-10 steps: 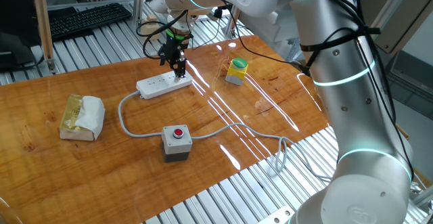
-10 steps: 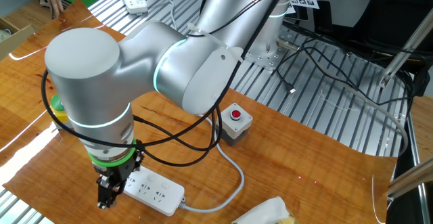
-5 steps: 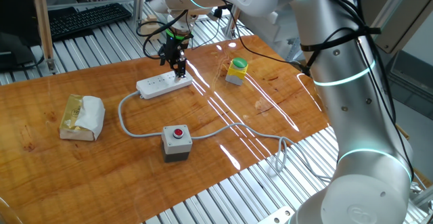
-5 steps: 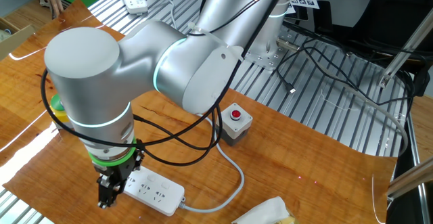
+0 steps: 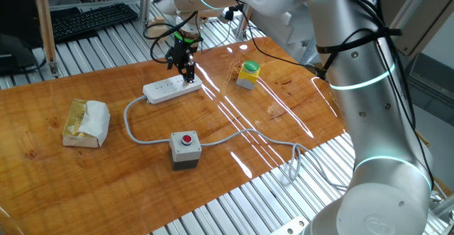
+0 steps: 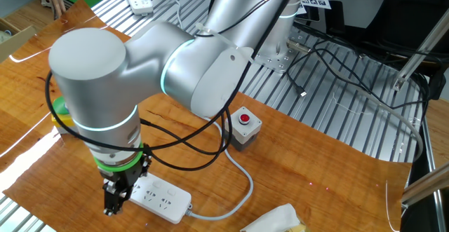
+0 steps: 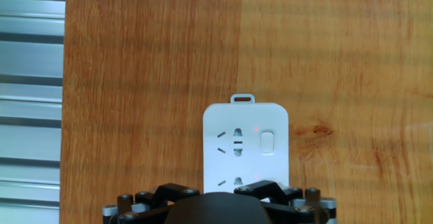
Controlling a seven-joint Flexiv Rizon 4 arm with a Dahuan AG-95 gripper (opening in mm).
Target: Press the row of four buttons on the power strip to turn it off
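The white power strip (image 5: 170, 87) lies flat on the wooden table, its grey cable (image 5: 135, 130) curling off the left end. My gripper (image 5: 189, 74) hangs right over the strip's right end, fingers pointing down. From the other side the gripper (image 6: 111, 207) stands at the strip's (image 6: 160, 197) left end. In the hand view the strip's end (image 7: 245, 126) lies just ahead of my gripper (image 7: 220, 195), with one pale button (image 7: 268, 142) beside a socket; the other buttons are hidden under the hand. Two dark finger parts stand apart at the bottom edge, holding nothing.
A grey box with a red round button (image 5: 186, 148) stands nearer the table's front. A yellow-green capped block (image 5: 248, 73) stands to the right of the strip. A tissue pack (image 5: 85, 121) lies at the left. A keyboard (image 5: 92, 18) lies beyond the table's far edge.
The arm has shifted only very slightly over the strip's end. Nothing else has moved.
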